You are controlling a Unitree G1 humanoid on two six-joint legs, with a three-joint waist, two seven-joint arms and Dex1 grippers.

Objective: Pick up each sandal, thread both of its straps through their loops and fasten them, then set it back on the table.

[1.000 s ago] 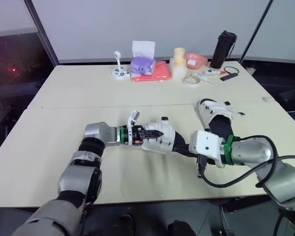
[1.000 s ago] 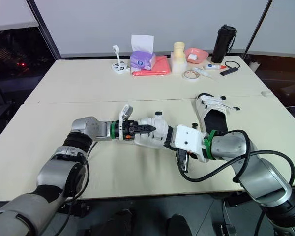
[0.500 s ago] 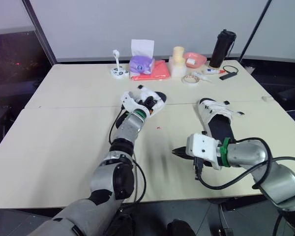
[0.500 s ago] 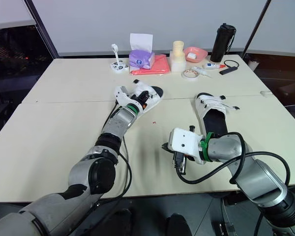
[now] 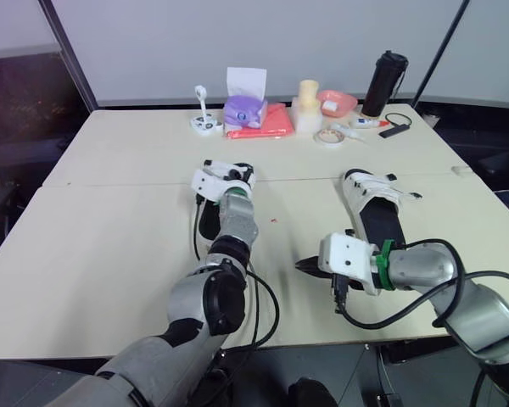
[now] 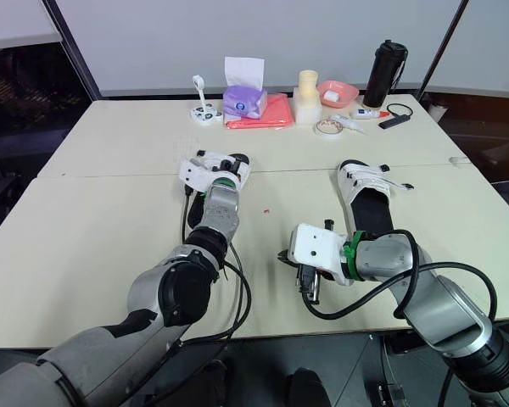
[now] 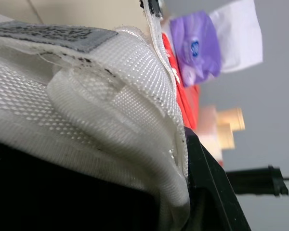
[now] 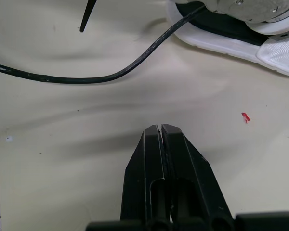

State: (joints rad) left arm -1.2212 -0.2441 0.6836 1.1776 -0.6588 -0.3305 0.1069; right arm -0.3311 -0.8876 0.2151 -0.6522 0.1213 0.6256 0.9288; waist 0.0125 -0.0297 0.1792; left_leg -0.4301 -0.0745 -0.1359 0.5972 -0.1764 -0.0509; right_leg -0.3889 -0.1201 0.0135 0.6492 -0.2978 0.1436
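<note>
On table (image 5: 110, 212) right, sandal (image 5: 375, 212) lengthwise near-far; right gripper (image 8: 161, 129) jaws together; left gripper (image 5: 226, 176) unclear.

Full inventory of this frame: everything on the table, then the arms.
Sandals: 2, white straps, black soles; left sandal mid-table, right sandal lying alone mid-right.
Tissue pack: 1, purple, far edge.
Cloth: 1, red, beside it.
Container: 1, cream, far edge.
Bowl: 1, pink, beside container.
Bottle: 1, black, far right.
Tape roll: 1, pale, before container.
Table: 1, cream.
Left gripper: 1, black, at left sandal.
Right gripper: 1, black, shut, over bare table.
</note>
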